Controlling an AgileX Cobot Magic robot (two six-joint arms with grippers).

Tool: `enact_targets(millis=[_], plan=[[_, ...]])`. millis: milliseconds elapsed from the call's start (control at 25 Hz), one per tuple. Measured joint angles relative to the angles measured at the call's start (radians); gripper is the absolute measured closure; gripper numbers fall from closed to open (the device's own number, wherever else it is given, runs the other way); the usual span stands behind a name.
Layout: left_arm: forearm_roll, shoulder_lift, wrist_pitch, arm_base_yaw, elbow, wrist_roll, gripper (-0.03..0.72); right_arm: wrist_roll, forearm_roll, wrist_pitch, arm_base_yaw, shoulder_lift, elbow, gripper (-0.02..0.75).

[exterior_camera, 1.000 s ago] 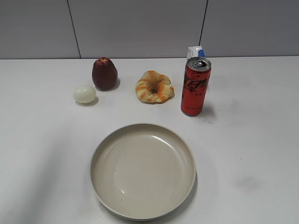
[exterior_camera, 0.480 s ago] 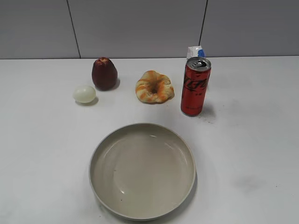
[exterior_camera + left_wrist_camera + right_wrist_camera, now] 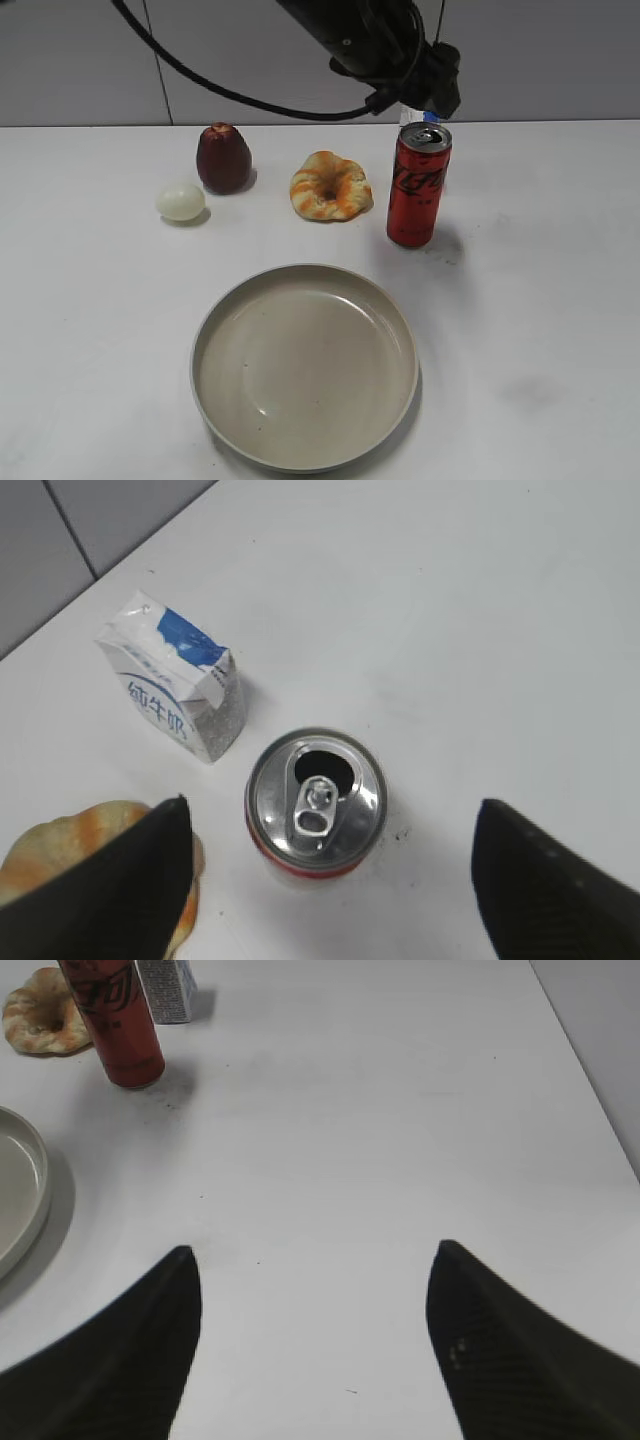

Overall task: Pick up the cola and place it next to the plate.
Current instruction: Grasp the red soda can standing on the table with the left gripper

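Observation:
The cola (image 3: 418, 186) is a tall red can with a silver opened top, upright at the back right of the white table. The beige plate (image 3: 305, 366) lies in front of it, near the table's front. My left gripper (image 3: 430, 88) hangs just above the can, reaching in from the upper left. In the left wrist view the can top (image 3: 316, 800) sits between the open black fingers (image 3: 140, 880), apart from both. My right gripper (image 3: 312, 1260) is open and empty over bare table; the can (image 3: 112, 1020) and the plate's rim (image 3: 28, 1200) show at its far left.
A white-and-blue carton (image 3: 175, 688) stands right behind the can. A bread ring (image 3: 331, 186) lies left of the can, a dark red apple-like fruit (image 3: 223, 157) and a pale egg (image 3: 181, 201) further left. A grey wall backs the table.
My left arm has come into the exterior view from the upper left and now hangs above the can. The can, plate and food have not moved.

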Motion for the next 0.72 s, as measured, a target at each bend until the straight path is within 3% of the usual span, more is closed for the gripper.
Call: enact_targets(millis=[720], plan=[[-0.066, 0.124, -0.114, -0.002, -0.002, 0.0, 0.02, 0.0, 0.0, 0.0, 0.0, 0.0, 0.0, 0.204]])
